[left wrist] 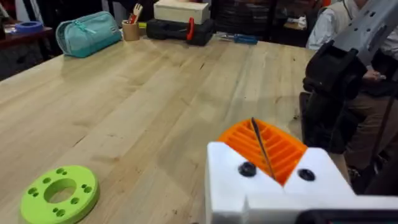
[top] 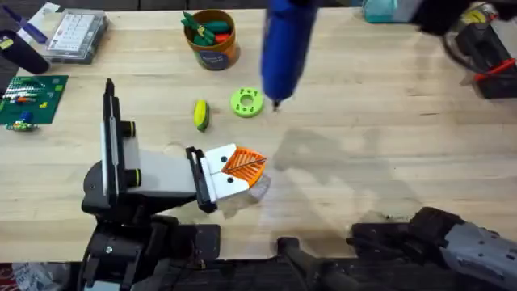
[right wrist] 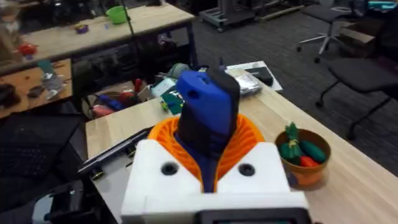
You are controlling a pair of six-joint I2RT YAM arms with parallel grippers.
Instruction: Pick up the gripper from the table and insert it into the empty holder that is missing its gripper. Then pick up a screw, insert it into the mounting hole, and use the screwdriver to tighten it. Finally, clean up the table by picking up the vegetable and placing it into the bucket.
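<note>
Orange ribbed gripper [top: 240, 165] sits mounted at the holder's [top: 161, 174] front end, raised above the table [top: 388, 145]. Right hand [right wrist: 208, 158] pinches the blue screwdriver [top: 287, 44], bit hanging just beside the green disc [top: 246, 103]. Corn [top: 201, 114] lies near the disc; bucket [top: 212, 39] stands behind. Left hand's state: shut.

Overhead: fixed above the arm bases, looking down and forward over the table [top: 388, 162]; left wrist: low and close, facing across the tabletop; right wrist: raised, looking down; overhead and left wrist share the green disc [top: 246, 103]; overhead and right wrist share the bucket [right wrist: 305, 163].
</note>
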